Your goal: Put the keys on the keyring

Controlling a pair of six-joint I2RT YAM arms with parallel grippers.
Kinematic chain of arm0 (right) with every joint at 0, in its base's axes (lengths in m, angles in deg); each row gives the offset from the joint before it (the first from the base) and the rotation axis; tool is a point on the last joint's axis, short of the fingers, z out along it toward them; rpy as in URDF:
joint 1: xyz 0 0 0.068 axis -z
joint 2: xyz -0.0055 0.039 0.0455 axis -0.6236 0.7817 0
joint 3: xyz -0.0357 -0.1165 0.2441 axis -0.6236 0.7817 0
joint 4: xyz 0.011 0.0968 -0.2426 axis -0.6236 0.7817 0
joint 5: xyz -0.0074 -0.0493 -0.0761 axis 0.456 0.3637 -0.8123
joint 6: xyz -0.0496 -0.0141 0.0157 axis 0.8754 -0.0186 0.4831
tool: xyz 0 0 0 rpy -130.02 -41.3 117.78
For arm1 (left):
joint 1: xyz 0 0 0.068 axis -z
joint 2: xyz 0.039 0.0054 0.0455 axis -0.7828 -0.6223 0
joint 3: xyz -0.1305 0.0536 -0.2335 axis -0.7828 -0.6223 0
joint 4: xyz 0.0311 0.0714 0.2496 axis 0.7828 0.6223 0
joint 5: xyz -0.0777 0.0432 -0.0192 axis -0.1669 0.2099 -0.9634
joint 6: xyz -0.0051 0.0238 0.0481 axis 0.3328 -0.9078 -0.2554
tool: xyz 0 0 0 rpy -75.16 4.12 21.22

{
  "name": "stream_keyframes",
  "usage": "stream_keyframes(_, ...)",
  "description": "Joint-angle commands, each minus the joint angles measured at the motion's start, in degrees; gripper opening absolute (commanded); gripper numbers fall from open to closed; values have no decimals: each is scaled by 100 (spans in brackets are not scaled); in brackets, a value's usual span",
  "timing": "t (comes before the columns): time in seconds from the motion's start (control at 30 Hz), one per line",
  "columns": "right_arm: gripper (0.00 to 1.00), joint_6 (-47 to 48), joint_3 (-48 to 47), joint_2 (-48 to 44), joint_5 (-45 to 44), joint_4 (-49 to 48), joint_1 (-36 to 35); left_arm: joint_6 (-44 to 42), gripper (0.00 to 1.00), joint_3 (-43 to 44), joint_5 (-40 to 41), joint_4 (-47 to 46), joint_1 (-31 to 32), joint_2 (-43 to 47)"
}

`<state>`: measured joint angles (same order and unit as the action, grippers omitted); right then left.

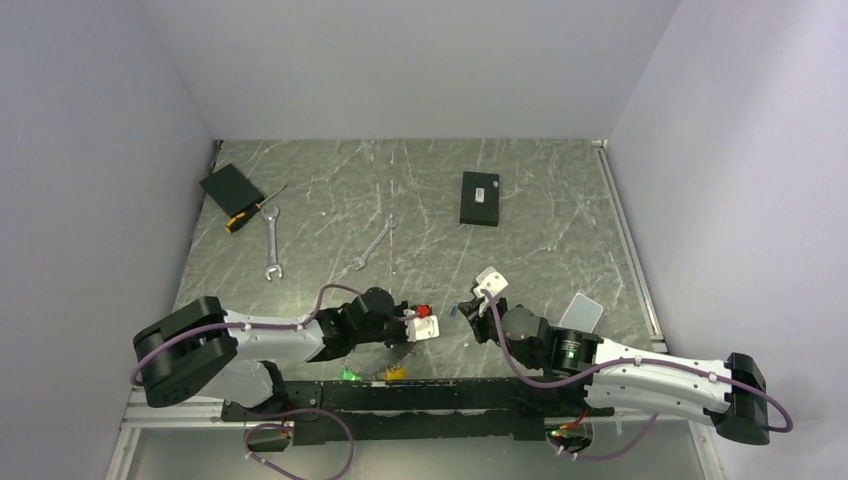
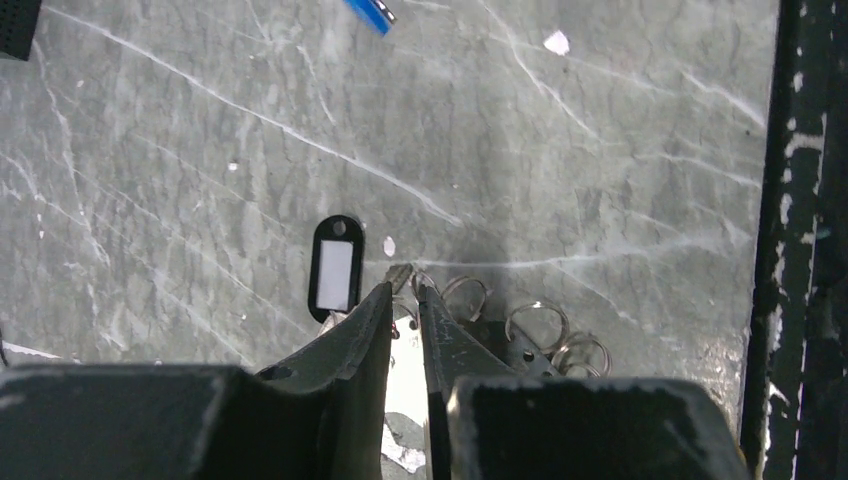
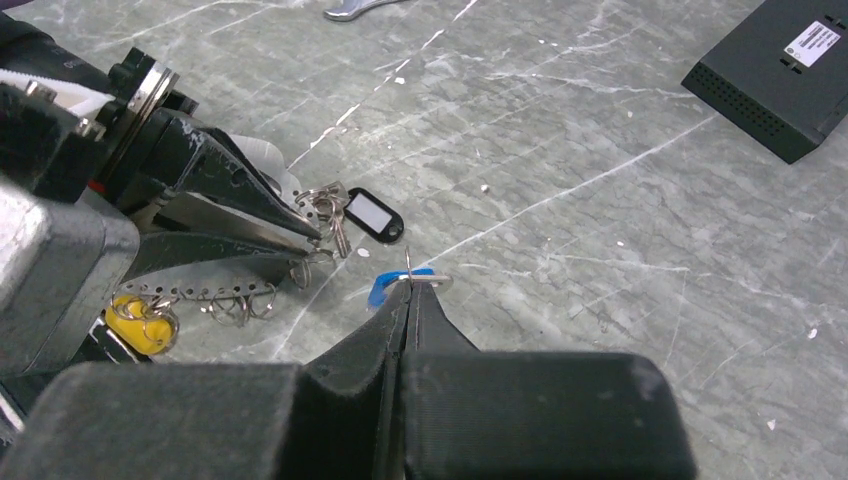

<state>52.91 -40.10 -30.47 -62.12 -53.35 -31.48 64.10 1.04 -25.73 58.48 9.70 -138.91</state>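
Grey marbled bench point(image 1: 540, 260) is carrying everything, and the blue-headed key point(image 3: 385, 291) is hanging by its small split ring, head pointing toward my left side. My right pincer point(image 3: 411, 287) is pinching that ring, fingers fully together. The keyring point(image 3: 225, 292) is lying flat to the left of it, its chain-like edge running crosswise toward the blue key. My left pincer point(image 2: 405, 292) is sitting over its end, fingers narrowly parted around some bare metal keys point(image 3: 335, 228); whether it is gripping them I cannot tell. A black tag point(image 2: 335, 268) is lying just beside. I am judging my left arm nearer the keyring, the blue key needing to travel leftward
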Motion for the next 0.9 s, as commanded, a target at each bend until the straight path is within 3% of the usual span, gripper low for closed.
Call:
stream_keyframes(0.0,0,-23,28,-71,-62,-281,-25,311,21,262,166,91,59,-67)
stream_keyframes(0.4,0,-33,92,-155,-82,-285,-25,825,26,205,771,-55,453,-254)
stream_keyframes(0.87,0,17,57,-105,-58,-281,-23,871,25,294,1690,8,658,-478)
